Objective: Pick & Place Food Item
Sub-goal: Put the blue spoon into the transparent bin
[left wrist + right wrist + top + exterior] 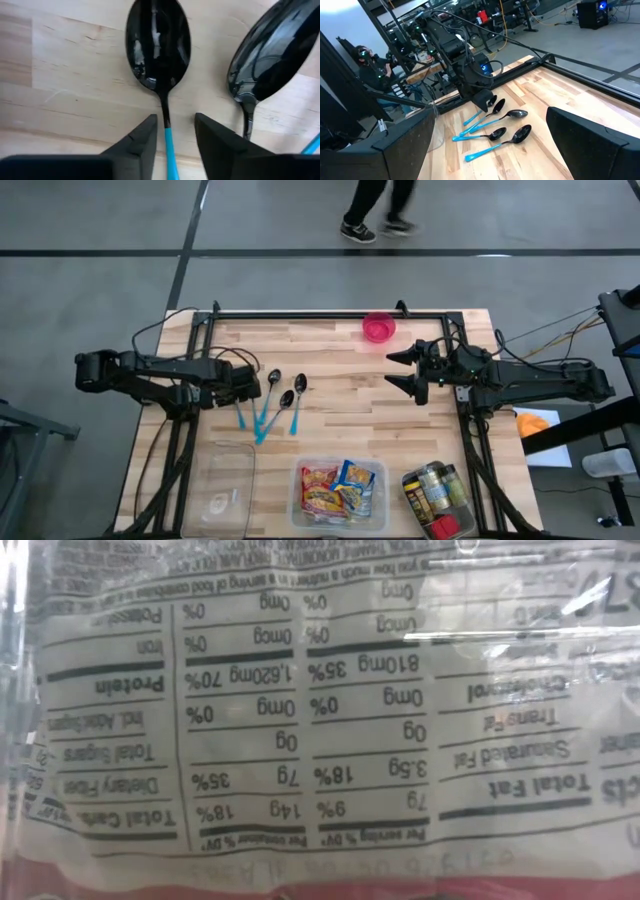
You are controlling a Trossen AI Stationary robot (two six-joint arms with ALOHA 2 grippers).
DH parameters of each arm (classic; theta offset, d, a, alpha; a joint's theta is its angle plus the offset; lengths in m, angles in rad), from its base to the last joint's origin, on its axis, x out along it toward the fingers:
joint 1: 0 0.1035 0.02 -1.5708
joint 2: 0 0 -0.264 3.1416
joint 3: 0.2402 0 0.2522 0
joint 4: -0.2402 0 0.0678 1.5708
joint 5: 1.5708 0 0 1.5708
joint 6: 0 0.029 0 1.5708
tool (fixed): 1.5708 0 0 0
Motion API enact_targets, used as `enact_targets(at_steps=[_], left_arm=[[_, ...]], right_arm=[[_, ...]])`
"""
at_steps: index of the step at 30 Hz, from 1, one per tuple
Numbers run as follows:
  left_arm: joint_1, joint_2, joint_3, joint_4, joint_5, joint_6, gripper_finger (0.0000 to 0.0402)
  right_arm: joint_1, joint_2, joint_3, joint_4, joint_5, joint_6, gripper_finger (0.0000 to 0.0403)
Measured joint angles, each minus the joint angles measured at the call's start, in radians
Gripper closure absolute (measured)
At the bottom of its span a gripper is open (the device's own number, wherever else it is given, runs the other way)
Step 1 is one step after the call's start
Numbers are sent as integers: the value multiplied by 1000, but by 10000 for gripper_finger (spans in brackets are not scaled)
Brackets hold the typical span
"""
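Sitting in a clear tub (pixel 297 498) at the table's (pixel 340 420) near edge, the food packets (pixel 338 485): bright wrappers, untouched, well apart from both arms. Filling the low view entirely, one packet's nutrition label (pixel 300 720), printed side pressed up against the lens and reading upside down.

Flanking that tub: an empty clear container (pixel 225 480) on the left arm's side, a tub of jars (pixel 437 498) on the right arm's side.

Further up the board, black-bowled spoons with blue handles fanned out together. Pointing straight down over them, the left gripper (pixel 175 117), fingers apart and straddling the neck of one spoon (pixel 159 47), blue handle running between the two tips with wood showing on either side; no clamp visible. Lying just beside it, a second spoon (pixel 270 55), bowl tilted away.

Hovering level above the table's right half, the right gripper (pixel 400 370), spread wide, holding nothing, aimed across at the spoons.

Parked near the far rail, a pink bowl (pixel 379 328). Beyond the table, a person's legs (pixel 378 220) on the grey floor.
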Motion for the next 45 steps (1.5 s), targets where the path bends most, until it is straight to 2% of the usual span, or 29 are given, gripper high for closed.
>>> enact_targets(at_steps=[7,10,27,37,45], left_arm=[[0,3,0,-10,-8,-3,365],[0,3,1,-8,-9,-3,393],[1,-17,12,-20,6,39,400],[1,-131,132,-138,22,111,401],[0,-223,285,-245,23,113,401]], right_arm=[[0,0,0,0,0,0,22],[0,0,0,0,0,0,22],[0,0,0,0,0,0,22],[0,0,0,0,0,0,22],[0,0,0,0,0,0,22]])
